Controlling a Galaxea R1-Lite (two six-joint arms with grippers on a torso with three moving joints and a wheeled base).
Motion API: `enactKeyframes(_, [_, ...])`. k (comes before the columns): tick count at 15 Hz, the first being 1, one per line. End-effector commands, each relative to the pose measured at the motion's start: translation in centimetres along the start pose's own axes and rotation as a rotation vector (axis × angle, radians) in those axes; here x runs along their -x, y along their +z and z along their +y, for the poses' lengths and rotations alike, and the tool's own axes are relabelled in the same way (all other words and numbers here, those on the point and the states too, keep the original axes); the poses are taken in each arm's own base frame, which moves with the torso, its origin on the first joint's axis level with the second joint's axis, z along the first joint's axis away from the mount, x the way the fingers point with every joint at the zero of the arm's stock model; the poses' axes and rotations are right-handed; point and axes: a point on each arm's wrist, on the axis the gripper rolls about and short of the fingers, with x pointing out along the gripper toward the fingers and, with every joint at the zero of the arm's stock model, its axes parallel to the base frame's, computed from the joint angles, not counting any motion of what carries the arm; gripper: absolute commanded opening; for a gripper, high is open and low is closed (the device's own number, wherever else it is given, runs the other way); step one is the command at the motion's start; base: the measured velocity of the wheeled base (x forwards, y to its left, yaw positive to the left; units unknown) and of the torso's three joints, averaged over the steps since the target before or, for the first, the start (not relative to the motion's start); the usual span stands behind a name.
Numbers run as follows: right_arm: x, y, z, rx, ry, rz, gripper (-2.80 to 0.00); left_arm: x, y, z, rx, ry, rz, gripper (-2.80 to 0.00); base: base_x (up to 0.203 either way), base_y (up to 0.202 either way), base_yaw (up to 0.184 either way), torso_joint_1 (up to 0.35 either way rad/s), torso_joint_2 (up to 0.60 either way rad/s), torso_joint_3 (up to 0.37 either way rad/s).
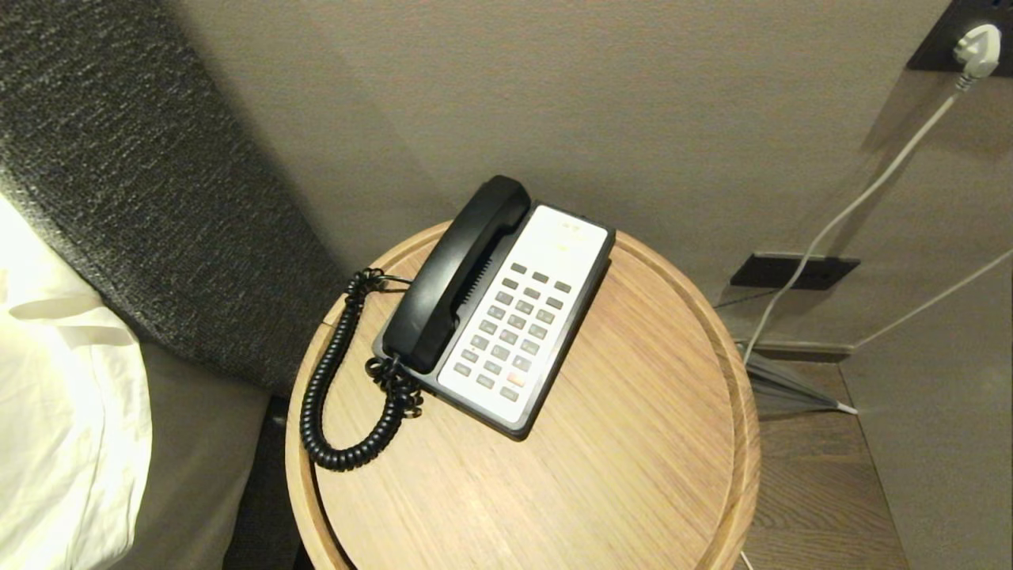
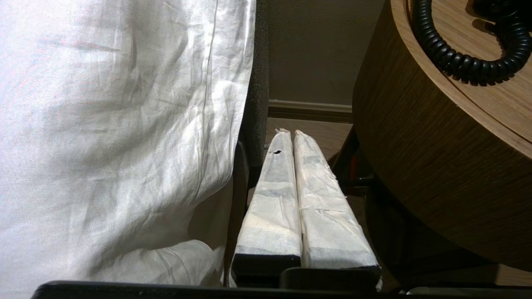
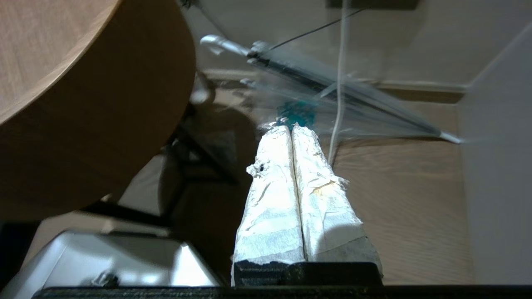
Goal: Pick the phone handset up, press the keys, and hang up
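The black phone handset [image 1: 461, 273] lies in its cradle on the left side of the black-and-white phone base [image 1: 529, 317], whose grey keys [image 1: 514, 332] face up. Its black coiled cord [image 1: 332, 380] loops over the round wooden table [image 1: 633, 443], and part of that cord [image 2: 465, 62] shows in the left wrist view. Neither arm appears in the head view. My left gripper [image 2: 289, 132] hangs shut and empty below the table's edge, beside the bed. On the table's other side my right gripper [image 3: 290, 128] is shut and empty, low over the floor.
A bed with white linen [image 1: 63, 412] and a dark grey headboard [image 1: 142, 182] stands at the left, close to the table. A folded clear umbrella [image 3: 332, 87] lies on the wooden floor [image 1: 815, 475] at the right, under white cables [image 1: 855, 206] running to a wall plug.
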Motion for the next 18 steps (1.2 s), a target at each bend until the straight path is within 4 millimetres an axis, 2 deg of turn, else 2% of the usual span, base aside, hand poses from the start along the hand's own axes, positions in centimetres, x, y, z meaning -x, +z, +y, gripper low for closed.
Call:
enactKeyframes(1, [0.3,-0.3,0.0,-0.085,-0.019,-0.040,-2.80,-0.2,-1.1,0.0,0.000,0.000,0.039,-2.80,0.000,0.000,0.000,0.000,0.00,0.000])
enactKeyframes(4, [0.4,-0.1,0.3,-0.114,0.118,-0.060,-2.80,-0.2,-1.1,0.0,0.000,0.000,0.039,-2.80,0.000,0.000,0.000,0.000,0.00,0.000])
enactKeyframes(8, [0.6,-0.5,-0.1,-0.167,-0.057,0.022,-2.80,-0.2,-1.1,0.0,-0.002,0.000,0.039,-2.80,0.000,0.000,0.000,0.000,0.00,0.000])
enactKeyframes(10, [0.7,-0.5,-0.2,-0.122,-0.126,0.016,-2.80,-0.2,-1.1,0.0,-0.001,0.000,0.039,-2.80,0.000,0.000,0.000,0.000,0.00,0.000])
enactKeyframes(12, [0.6,-0.9,-0.2,-0.010,-0.118,0.038,-2.80,-0.2,-1.1,0.0,0.000,0.000,0.039,-2.80,0.000,0.000,0.000,0.000,0.00,0.000])
enactKeyframes(18, [0.4,-1.2,-0.2,-0.007,-0.108,0.049,-2.80,-0.2,-1.1,0.0,0.000,0.000,0.039,-2.80,0.000,0.000,0.000,0.000,0.00,0.000])
